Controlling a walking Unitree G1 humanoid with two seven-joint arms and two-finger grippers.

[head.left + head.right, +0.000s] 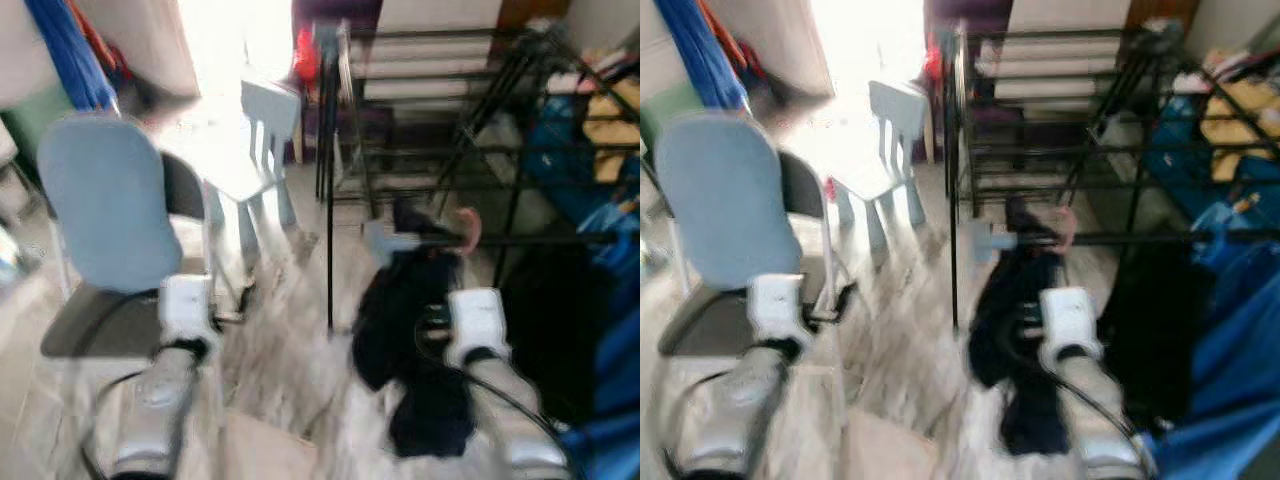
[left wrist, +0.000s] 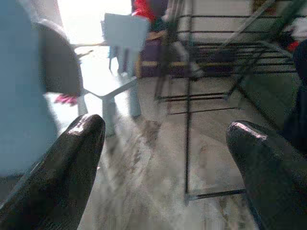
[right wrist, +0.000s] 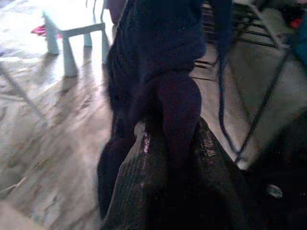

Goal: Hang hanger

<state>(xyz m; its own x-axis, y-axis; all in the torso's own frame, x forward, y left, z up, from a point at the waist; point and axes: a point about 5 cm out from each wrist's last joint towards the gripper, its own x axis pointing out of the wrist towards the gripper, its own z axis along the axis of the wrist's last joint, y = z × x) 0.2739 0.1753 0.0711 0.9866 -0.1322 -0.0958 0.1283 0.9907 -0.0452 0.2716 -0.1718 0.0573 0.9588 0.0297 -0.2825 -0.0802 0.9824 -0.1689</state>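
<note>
Right tool (image 3: 172, 143) clamped on dark garment (image 1: 410, 330), raised before black drying rack (image 1: 440, 150). Garment on hanger, pink hook (image 1: 470, 228) at rack rail (image 1: 540, 240), contact unclear from blur. Left tool (image 2: 165, 158) spread wide, holding nothing, near blue chair (image 1: 105, 200).

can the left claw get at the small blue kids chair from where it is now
Probably yes. The left claw is open and holds nothing, and the small blue chair stands ahead of it with bare floor between. The grey office chair sits close on its left, and the arm would need to extend well forward.
</note>
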